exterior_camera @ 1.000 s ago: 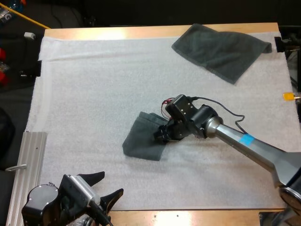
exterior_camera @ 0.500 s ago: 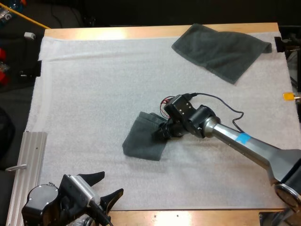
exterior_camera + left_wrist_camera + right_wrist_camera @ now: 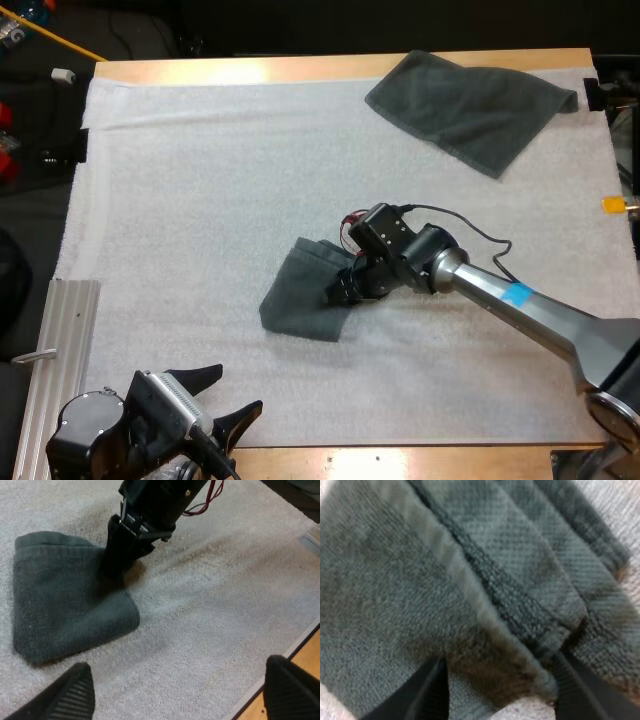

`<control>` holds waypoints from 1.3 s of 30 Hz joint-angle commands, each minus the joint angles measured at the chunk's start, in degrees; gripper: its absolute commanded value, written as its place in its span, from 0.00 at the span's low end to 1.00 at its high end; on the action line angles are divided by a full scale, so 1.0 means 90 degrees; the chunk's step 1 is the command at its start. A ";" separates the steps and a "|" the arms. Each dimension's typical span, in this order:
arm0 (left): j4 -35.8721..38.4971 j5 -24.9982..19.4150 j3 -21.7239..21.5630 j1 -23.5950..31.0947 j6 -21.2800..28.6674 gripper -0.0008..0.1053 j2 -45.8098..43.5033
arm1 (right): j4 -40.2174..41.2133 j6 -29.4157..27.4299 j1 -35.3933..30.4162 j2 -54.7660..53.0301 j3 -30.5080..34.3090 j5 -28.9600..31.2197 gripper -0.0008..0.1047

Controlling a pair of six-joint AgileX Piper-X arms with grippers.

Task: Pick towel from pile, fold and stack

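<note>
A folded dark grey-green towel (image 3: 300,295) lies flat in the middle of the mat. My right gripper (image 3: 343,290) points down at its right edge. In the right wrist view the right gripper (image 3: 497,700) has its fingers (image 3: 422,695) spread, and the layered towel edge (image 3: 520,605) lies under and between them. From the left wrist view the right gripper (image 3: 120,555) touches the folded towel (image 3: 60,610) at its far side. My left gripper (image 3: 225,395) hovers open at the mat's near edge; its fingers (image 3: 75,690) stand wide apart over bare mat. A second towel (image 3: 470,105) lies spread at the far right.
A metal rail (image 3: 55,350) lies along the mat's left side near my left arm. The wooden table edge (image 3: 295,680) runs close beside my left gripper. Bare mat (image 3: 200,180) stretches between the two towels and to the left.
My right gripper has stayed at the folded towel's edge. The towel and the left arm have stayed where they were.
</note>
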 commanded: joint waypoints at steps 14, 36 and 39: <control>-0.0016 0.0046 -0.0058 -0.0027 -0.0012 0.66 0.0005 | 0.0078 -0.0057 0.0005 -0.0136 -0.0022 0.0510 0.44; -0.0016 0.0046 -0.0058 -0.0027 -0.0012 0.66 0.0005 | 0.0013 -0.0047 0.0001 0.0046 -0.0022 -0.0108 0.17; -0.0016 0.0046 -0.0058 -0.0027 -0.0012 0.66 0.0005 | -0.0050 -0.0047 0.0001 -0.0097 -0.0022 0.0044 0.11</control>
